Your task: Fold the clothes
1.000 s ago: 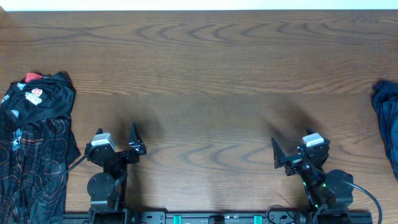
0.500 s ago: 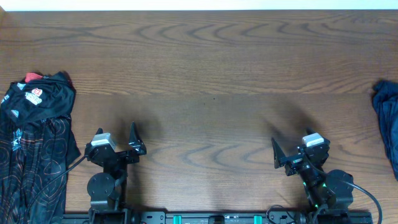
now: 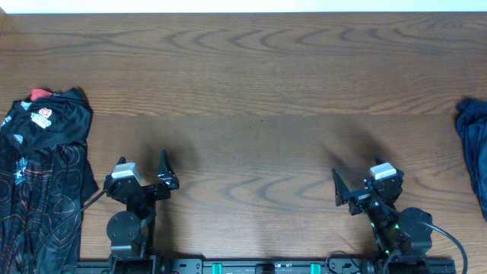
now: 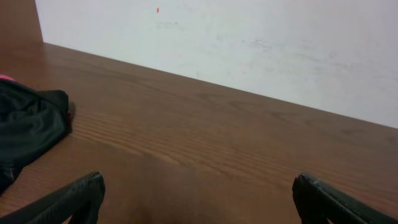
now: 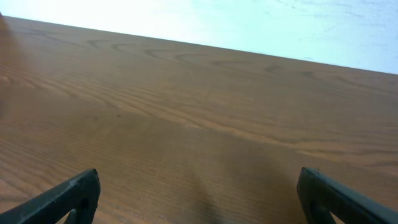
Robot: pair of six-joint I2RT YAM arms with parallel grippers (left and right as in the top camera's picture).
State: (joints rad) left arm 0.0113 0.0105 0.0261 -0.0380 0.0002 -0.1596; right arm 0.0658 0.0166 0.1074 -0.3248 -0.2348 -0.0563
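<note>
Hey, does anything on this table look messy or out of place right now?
The black jersey lies crumpled at the left edge of the table, running out of view, with red cloth poking out at its top. A dark blue garment is bunched at the right edge. Nothing looks spilled or damaged.

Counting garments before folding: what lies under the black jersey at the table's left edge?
A red scrap peeks out, seemingly from beneath the black jersey, at its far edge; the rest, and anything else below, is covered.

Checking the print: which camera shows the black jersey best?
Overhead: the black jersey shows logos and orange-red lines. Left wrist catches only a plain black corner; right wrist shows none of it.
</note>
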